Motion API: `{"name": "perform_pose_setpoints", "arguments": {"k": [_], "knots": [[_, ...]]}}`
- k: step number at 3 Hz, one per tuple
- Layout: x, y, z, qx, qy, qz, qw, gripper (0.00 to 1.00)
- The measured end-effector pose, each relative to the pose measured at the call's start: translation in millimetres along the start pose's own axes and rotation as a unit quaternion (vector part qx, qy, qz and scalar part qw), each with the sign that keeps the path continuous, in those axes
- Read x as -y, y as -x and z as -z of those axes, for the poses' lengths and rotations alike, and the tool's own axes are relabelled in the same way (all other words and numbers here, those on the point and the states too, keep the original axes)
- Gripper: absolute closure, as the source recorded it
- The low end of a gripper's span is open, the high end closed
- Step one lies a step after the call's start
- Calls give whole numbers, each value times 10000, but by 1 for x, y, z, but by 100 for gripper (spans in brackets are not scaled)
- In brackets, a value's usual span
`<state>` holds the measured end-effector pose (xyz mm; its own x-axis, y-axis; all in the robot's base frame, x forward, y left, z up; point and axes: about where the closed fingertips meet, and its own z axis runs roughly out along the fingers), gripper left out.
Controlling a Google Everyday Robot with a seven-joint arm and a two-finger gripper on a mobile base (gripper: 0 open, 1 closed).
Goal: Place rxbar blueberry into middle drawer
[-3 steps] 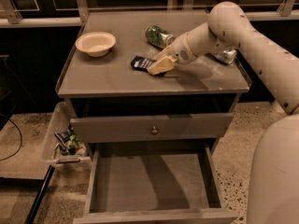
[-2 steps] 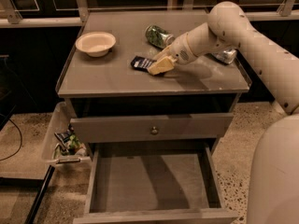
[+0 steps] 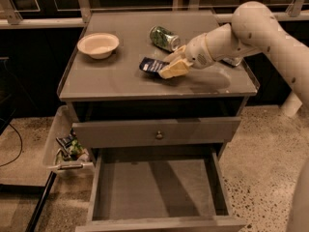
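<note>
The rxbar blueberry (image 3: 151, 65), a flat navy-blue wrapper, is held in my gripper just above the cabinet top (image 3: 116, 81) near its middle. My gripper (image 3: 173, 67) reaches in from the right and grips the bar's right end, low over the surface. The bar's right end is hidden under the gripper. The middle drawer (image 3: 154, 190) is pulled out below, with a bare grey floor and nothing in it.
A cream bowl (image 3: 98, 44) stands at the back left of the top. A green-and-silver can (image 3: 164, 37) lies just behind the gripper. A silver can (image 3: 232, 61) is partly hidden behind my arm. The drawer front with a knob (image 3: 159, 135) is closed. A bin with wrappers (image 3: 67, 149) hangs at the left.
</note>
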<state>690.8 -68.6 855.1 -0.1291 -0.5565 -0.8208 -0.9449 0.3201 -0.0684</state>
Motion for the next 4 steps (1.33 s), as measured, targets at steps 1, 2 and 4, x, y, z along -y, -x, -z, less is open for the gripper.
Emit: {"name": "perform_pose_setpoints", "arguments": {"k": [1, 2, 4], "knots": [[-18, 2, 43, 369, -105, 159, 9991, 100], [-44, -6, 84, 467, -270, 530, 9971, 100], [-128, -60, 128, 33, -149, 930, 9955, 100]]}}
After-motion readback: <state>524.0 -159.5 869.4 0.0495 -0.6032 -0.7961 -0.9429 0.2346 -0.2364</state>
